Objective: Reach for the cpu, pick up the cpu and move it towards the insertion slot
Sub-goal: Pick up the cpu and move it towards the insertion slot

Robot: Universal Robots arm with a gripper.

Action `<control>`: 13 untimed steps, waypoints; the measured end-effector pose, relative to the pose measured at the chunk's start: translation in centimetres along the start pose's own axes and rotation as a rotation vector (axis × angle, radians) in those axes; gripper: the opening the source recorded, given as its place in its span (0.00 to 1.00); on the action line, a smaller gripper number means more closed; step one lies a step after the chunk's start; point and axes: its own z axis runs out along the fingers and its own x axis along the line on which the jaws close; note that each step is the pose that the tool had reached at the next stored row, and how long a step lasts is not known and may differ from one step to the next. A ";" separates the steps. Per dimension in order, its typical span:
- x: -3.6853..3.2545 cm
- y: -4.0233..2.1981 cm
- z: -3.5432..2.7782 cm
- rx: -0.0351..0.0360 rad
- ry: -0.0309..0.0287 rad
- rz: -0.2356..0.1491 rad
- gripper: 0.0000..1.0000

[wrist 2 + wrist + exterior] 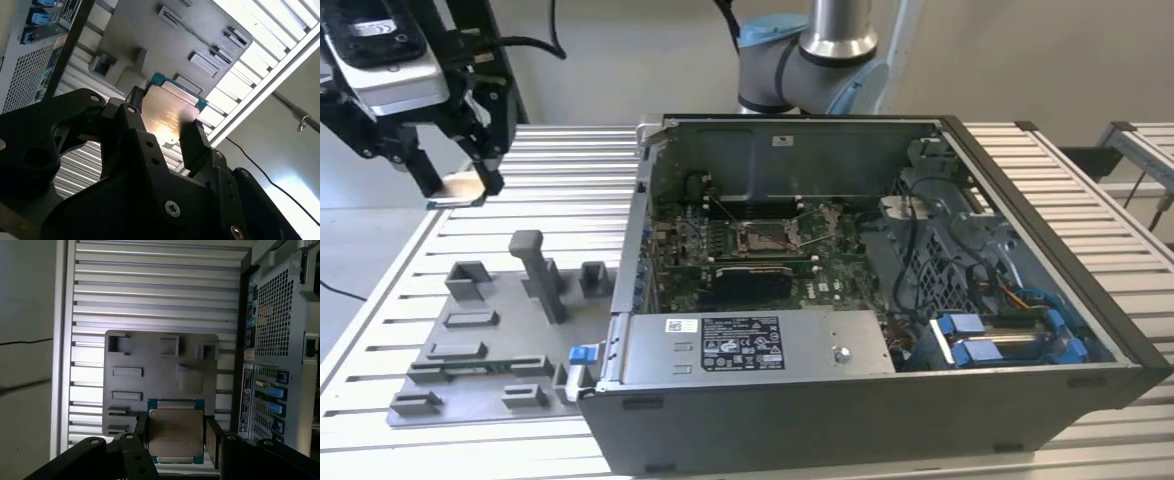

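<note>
While cpu point(176, 427) is pinched by opposite edges between fingers point(214, 437) of gripper point(456, 188), aloft near grey fixture plate point(467, 350), insertion slot point(767, 235) is found well apart toward exterior view's right, down inside open computer case point(854, 420), on green motherboard point(838, 218).

Silver arm point(838, 30), blue caps point(761, 32); black screwed jaws.
</note>
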 end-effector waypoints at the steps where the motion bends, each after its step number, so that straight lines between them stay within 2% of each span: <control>1: -0.46 -0.02 0.00 0.0000 0.0000 0.000 0.00; 13: -5.90 -0.19 0.01 0.0001 0.0002 0.000 0.00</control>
